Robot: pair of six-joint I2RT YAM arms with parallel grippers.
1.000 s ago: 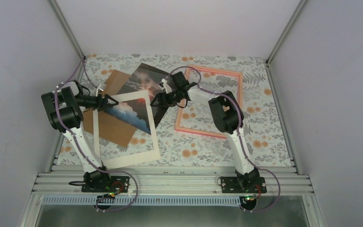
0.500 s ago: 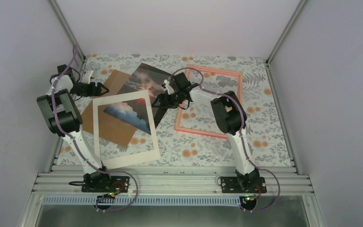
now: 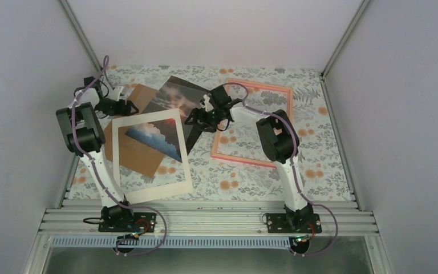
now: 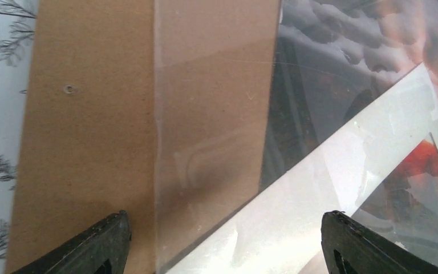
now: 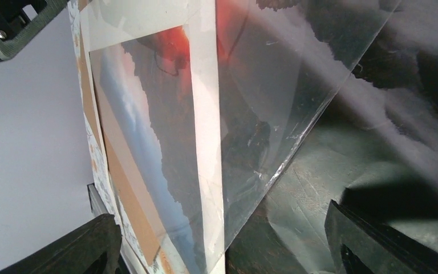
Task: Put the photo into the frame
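Note:
The photo (image 3: 174,103), a dark sunset print, lies at the back middle with its near part under the white card mat (image 3: 151,162). It also shows in the left wrist view (image 4: 331,51) and the right wrist view (image 5: 319,217). The pink frame (image 3: 245,160) lies flat to its right, with nothing in it. My right gripper (image 3: 193,120) is open low over the photo's right edge, and in its own view (image 5: 222,245) the jaws stand wide apart. My left gripper (image 3: 129,107) is open over the brown board's left part, its jaws wide in its own view (image 4: 225,245).
The brown board (image 3: 128,151) lies under the mat and photo, also in the left wrist view (image 4: 91,114). A clear sheet (image 4: 205,114) lies over the board and photo, its edge in the right wrist view (image 5: 296,137). White walls stand close at the left and back.
My left gripper has drawn back from the mat's upper left edge to the board's left part. My right gripper has shifted slightly at the photo's right edge.

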